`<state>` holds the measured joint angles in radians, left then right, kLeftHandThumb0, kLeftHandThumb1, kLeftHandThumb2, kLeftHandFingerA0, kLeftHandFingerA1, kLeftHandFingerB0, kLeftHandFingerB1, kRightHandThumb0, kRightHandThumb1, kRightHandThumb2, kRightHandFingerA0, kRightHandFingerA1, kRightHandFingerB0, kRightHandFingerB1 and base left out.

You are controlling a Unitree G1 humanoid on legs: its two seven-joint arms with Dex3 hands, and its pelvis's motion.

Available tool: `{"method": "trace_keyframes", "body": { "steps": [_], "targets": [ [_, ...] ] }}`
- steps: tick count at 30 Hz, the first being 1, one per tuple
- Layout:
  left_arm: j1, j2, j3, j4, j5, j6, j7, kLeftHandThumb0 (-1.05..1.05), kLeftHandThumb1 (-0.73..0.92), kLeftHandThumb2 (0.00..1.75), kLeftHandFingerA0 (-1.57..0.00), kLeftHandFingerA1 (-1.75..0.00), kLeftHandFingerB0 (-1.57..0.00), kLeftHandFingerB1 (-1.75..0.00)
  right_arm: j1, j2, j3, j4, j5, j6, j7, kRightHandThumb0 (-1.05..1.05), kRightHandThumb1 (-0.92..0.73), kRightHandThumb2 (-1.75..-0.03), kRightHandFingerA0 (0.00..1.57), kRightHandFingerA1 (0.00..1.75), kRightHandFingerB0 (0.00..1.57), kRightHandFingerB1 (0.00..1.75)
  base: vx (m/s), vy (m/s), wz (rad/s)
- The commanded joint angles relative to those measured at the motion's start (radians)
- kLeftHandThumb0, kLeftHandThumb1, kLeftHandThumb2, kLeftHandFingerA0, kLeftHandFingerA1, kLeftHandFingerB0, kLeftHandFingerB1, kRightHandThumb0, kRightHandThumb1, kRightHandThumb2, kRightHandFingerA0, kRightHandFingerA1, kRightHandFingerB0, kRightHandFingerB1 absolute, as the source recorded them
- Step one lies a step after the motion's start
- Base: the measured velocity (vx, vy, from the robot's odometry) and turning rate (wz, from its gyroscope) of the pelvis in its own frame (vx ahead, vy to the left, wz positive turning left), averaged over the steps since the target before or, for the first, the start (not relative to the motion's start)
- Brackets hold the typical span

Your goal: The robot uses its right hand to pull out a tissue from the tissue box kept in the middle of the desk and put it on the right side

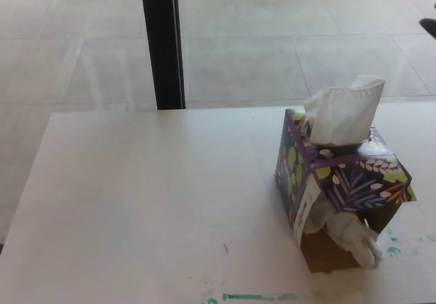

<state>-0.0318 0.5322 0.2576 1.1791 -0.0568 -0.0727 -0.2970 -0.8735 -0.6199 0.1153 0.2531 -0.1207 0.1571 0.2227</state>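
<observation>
We start with the desk [136, 202], a pale surface filling most of the head view, with a tiled floor [272, 38] beyond it and a black post [163, 41] standing behind its far edge. Of our hands, only a dark fingertip of the right one shows at the right edge of this view, so we cannot tell whether the fingers are spread or closed, and we cannot describe either arm's pose.

The tissue box [340, 181] sits on the right part of the desk as we see it, closer to the right edge than to the left. It is a cube-shaped box with a purple leaf pattern, turned so that one corner faces us. One lower side looks torn open (a wad of tissue [354, 239] spills out there onto the desk).

The tissue [346, 113] we want stands up out of the top opening, its long axis roughly vertical and leaning slightly to the right.

We judge that the right hand is the nearer one, since the box lies on its side of the desk. The pull likely has to come from above and go upward along the tissue's axis. The strip of desk right of the box, where the tissue should go, looks narrow in this view.
</observation>
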Motion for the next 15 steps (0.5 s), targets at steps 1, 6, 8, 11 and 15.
{"method": "trace_keyframes", "body": {
  "steps": [1, 6, 8, 11, 15],
  "targets": [
    [0.014, 0.031, -0.009, 0.006, 0.010, -0.040, -0.008, -0.93, 0.92, 0.71, -0.85, -1.15, -0.63, -1.11, -0.130, -0.009, 0.149, 0.130, -0.135, 0.022, 0.153, -0.73, -0.52, -0.86, 0.17, 0.56, 0.22, 0.43, 0.00, 0.000, 0.00],
    [0.017, 0.038, -0.021, 0.007, 0.016, -0.052, -0.011, -0.93, 0.71, 1.14, -0.85, -1.07, -0.64, -1.00, -0.202, -0.021, 0.307, 0.270, -0.221, -0.030, 0.260, -0.75, -0.53, -0.89, 0.06, 0.47, 0.18, 0.43, 0.00, 0.000, 0.00],
    [0.018, 0.038, -0.025, 0.008, 0.019, -0.059, -0.008, -0.95, 0.73, 1.14, -0.84, -1.07, -0.64, -1.00, -0.210, -0.019, 0.324, 0.278, -0.216, -0.027, 0.277, -0.77, -0.54, -0.90, 0.03, 0.45, 0.17, 0.43, 0.00, 0.000, 0.00],
    [0.030, 0.036, -0.029, 0.015, 0.019, -0.064, -0.007, -0.94, 0.92, 0.72, -0.88, -1.17, -0.62, -1.11, -0.202, -0.027, 0.352, 0.262, -0.227, -0.026, 0.308, -0.81, -0.55, -0.93, 0.05, 0.44, 0.15, 0.44, 0.00, 0.000, 0.00],
    [0.043, 0.036, -0.036, 0.014, 0.021, -0.069, -0.006, -0.96, 0.92, 0.72, -0.87, -1.16, -0.62, -1.11, -0.196, -0.029, 0.370, 0.227, -0.225, 0.012, 0.375, -0.82, -0.71, -0.62, 0.06, 0.32, 0.17, 0.28, 0.00, 0.000, 0.00]
  ]
}}
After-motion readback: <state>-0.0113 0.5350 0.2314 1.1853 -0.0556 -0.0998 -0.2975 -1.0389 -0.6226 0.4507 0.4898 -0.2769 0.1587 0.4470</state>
